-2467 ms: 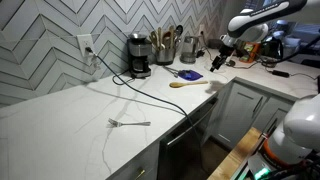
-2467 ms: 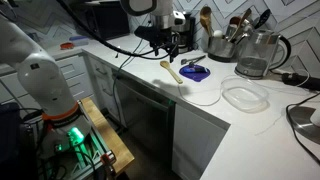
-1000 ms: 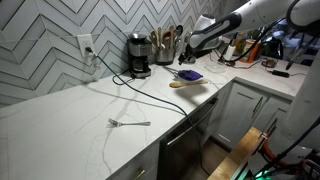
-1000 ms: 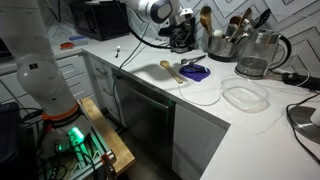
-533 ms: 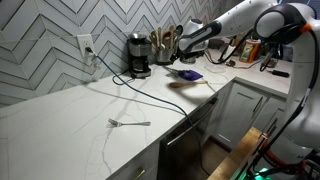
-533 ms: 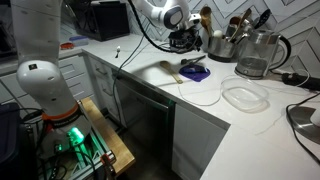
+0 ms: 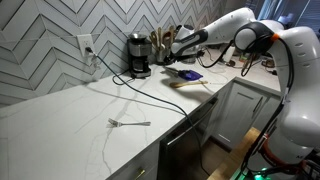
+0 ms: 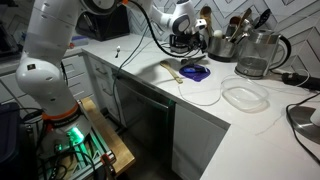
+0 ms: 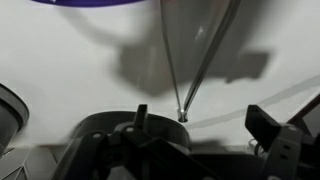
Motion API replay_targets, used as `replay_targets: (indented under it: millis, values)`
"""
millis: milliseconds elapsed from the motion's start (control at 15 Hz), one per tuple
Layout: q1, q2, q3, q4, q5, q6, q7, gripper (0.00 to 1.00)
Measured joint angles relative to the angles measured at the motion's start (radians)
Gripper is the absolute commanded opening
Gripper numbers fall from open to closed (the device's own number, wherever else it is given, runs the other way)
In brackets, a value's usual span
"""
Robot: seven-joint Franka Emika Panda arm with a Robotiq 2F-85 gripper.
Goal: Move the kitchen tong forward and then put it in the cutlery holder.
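Nearest on the counter lies a fork, well apart from everything else. Farther along are the wooden spoon and a blue dish. Just past them is the gripper. In the wrist view the tong has its joined end between the jaws and its two arms fan out toward the dish. The jaws are open, not clamped on it. Farthest off, by the wall, stands the cutlery holder.
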Motion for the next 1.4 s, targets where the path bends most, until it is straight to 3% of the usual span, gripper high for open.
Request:
replay_targets:
  millis: [400,467,533,733,1200,1400]
  values:
    - [-0.018,0.121,0.003,0.127,0.003,0.0,0.015,0.96]
    - [-0.02,0.135,0.005,0.142,0.005,0.0,0.017,0.89]
    - [-0.021,0.149,0.006,0.154,0.007,0.0,0.019,0.7]
    - [-0.023,0.179,0.015,0.183,0.009,-0.003,0.02,0.59]
    - [-0.016,0.189,0.018,0.228,0.006,-0.111,0.047,0.03]
    - [-0.011,0.187,0.016,0.25,0.004,-0.18,0.06,0.0]
